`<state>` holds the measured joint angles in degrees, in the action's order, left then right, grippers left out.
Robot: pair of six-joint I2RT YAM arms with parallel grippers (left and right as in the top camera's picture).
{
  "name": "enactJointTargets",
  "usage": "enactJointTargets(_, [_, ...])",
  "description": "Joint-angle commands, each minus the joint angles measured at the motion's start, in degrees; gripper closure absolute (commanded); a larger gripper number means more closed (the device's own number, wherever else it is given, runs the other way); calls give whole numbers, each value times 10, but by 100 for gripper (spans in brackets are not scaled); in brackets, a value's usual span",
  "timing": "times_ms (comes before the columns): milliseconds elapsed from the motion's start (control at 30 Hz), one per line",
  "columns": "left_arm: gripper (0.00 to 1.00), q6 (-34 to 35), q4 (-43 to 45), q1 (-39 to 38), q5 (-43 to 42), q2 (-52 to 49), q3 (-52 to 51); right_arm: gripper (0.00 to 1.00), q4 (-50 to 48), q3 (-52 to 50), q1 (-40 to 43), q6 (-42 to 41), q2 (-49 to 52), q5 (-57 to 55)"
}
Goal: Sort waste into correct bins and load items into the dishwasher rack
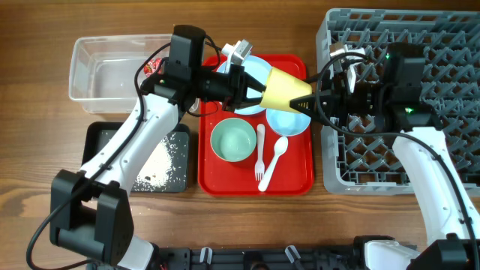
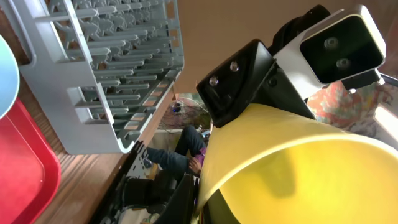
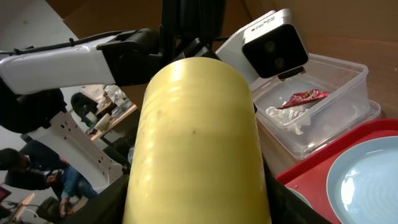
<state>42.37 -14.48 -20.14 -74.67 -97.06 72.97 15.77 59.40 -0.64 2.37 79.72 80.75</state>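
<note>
the yellow cup (image 1: 286, 90) is hanging in the air above the far half of the red tray (image 1: 214, 176). it is lying on its side, with the wide mouth facing the tray's left edge and the narrow base facing its right edge. i am judging it to be light, thin plastic: stiff enough to keep its form, but smooth and tapering, so it could be slipping out toward the narrow end if the pinch is weak, and the wall near the mouth could be bending under a hard squeeze. the safer place to take it seems to be around the base, where the body is narrow and firmer. the left hand (image 1: 255, 94) is reaching in from the tray's left side with its arm stretched almost level, and it is gripping the cup at the rim. the right hand (image 1: 309, 103) is coming from the tray's right side, in front of the dishwasher rack (image 1: 450, 45), also nearly level. its fingers are lying against both sides of the base, so it appears to be closing on the cup too. both hands are meeting above the tray, well clear of the worktop.
</note>
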Motion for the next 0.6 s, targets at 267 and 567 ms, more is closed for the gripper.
enactJointTargets(267, [41,-176,-156,7,304,4,2,76,92,9,-2,-20,-2,-244])
enactJointTargets(567, [38,-253,-315,98,549,101,2,96,377,228,14,-75,-28,-638])
